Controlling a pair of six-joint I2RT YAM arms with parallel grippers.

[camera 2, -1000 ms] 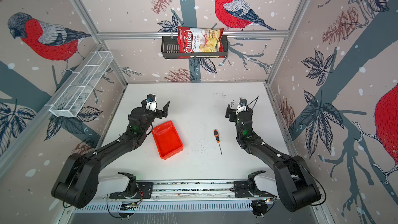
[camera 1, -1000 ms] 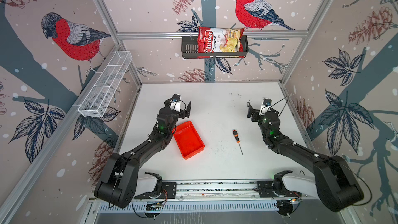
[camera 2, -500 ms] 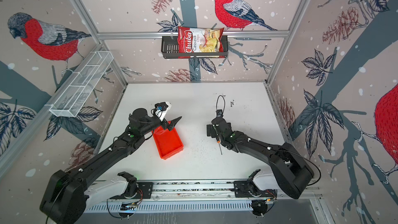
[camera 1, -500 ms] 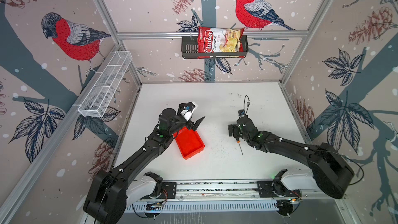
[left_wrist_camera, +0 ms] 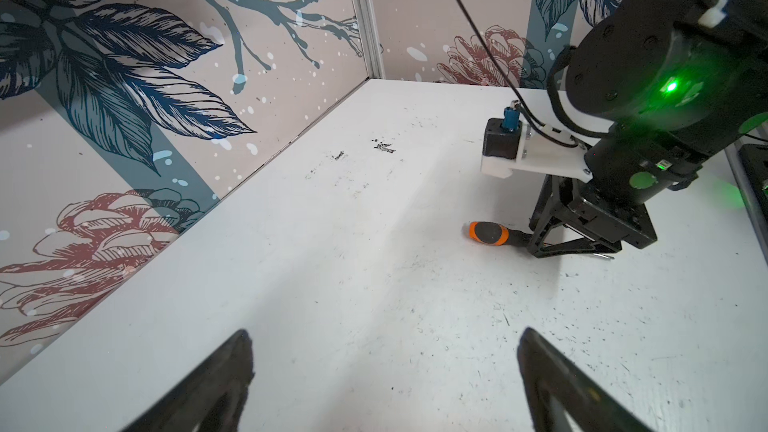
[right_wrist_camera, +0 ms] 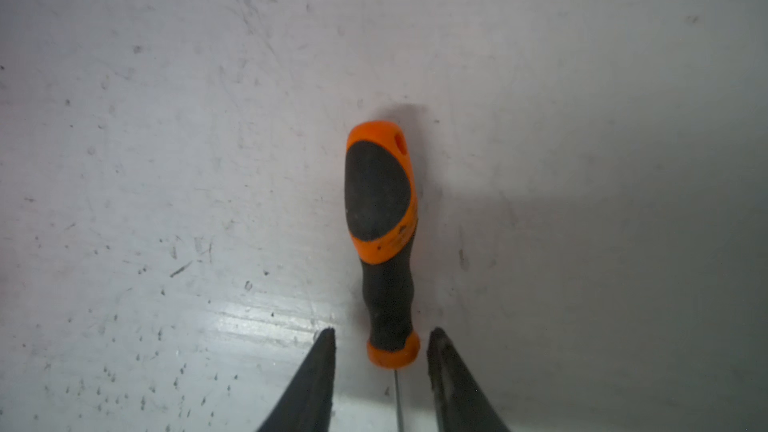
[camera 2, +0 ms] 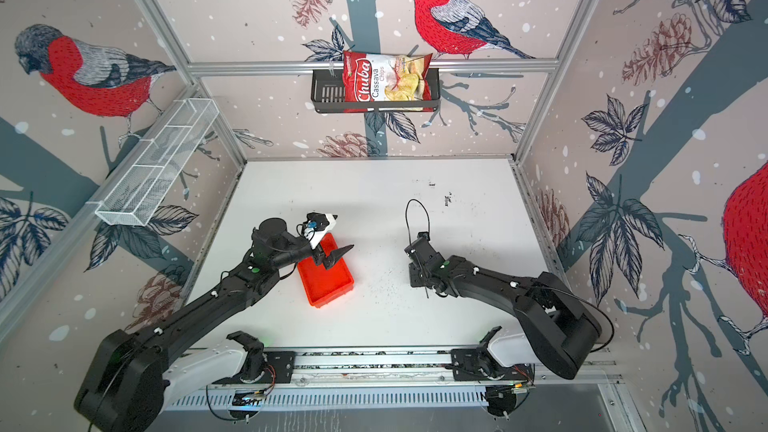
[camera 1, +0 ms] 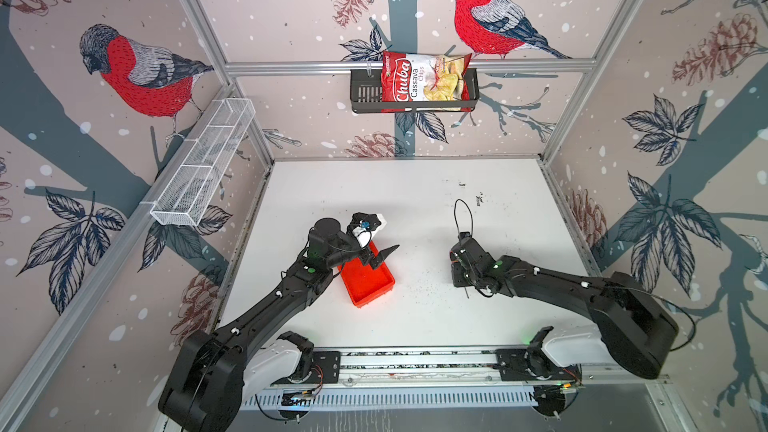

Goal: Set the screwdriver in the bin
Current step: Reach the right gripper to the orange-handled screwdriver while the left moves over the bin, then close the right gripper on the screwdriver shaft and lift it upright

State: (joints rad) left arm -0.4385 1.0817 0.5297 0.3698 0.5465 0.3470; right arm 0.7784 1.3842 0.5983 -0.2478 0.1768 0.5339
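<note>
The screwdriver [right_wrist_camera: 380, 209], orange-and-black handle and thin shaft, lies flat on the white table. In both top views my right gripper [camera 1: 457, 272] [camera 2: 415, 274] covers most of it. In the right wrist view the right gripper [right_wrist_camera: 381, 332] straddles the handle's orange collar. Its jaws are narrow, with a small gap on each side and no contact. The left wrist view shows the screwdriver's [left_wrist_camera: 488, 233] handle poking out from the right gripper's fingers [left_wrist_camera: 540, 238]. The red bin [camera 1: 368, 284] [camera 2: 328, 284] sits left of centre. My left gripper [camera 1: 380, 257] [camera 2: 334, 255] [left_wrist_camera: 386, 334] hangs wide open and empty above the bin's far end.
A black wall basket [camera 1: 413, 93] holding a chips bag hangs on the back wall. A white wire-mesh shelf [camera 1: 203, 168] runs along the left wall. The arms' mounting rail [camera 1: 415, 361] lines the front edge. A black cable loop [camera 1: 463, 218] rises from the right wrist.
My right arm swung inward and dropped over the screwdriver, its jaws narrowing from wide open. My left arm moved back and right, over the bin's far end.
</note>
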